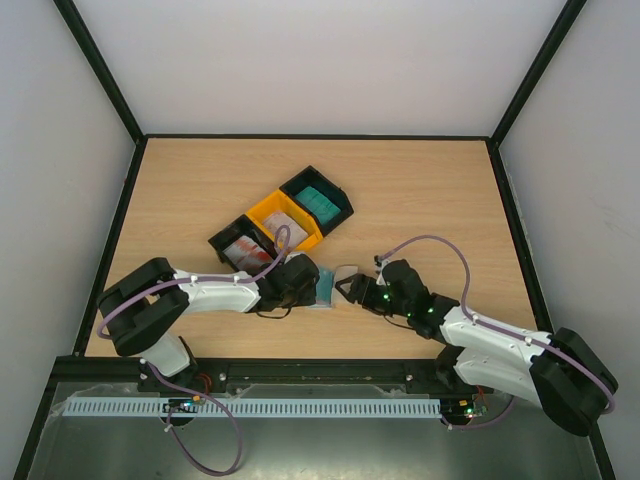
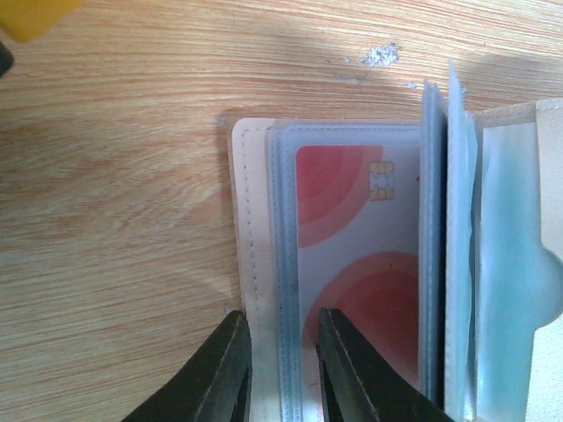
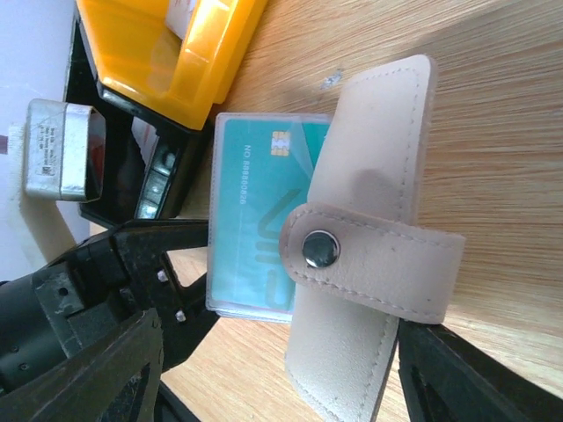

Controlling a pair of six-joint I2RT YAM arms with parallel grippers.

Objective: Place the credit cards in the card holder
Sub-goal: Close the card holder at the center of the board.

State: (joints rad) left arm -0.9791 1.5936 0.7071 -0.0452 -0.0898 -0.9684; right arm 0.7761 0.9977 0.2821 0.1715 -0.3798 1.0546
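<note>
At the near middle of the wood-grain table [image 1: 430, 190], between the two arms, the card holder [image 3: 378, 167] is lying partly open. It has a stitched beige cover, one strap [image 3: 396, 268] with one round metal snap [image 3: 321, 249], and soft clear sleeves [image 2: 286, 264]. One sleeve is showing a teal card [image 3: 255, 220], another a white card with red arcs [image 2: 352, 255] and a gold chip. The left gripper [image 2: 283, 330] is straddling the cover's edge with part-open jaws. The right gripper [image 1: 352, 291] is standing wide, straddling the flap. Behind, three joined boxy plastic trays [image 1: 285, 215], black, yellow and black, are sitting in a diagonal row.
</note>
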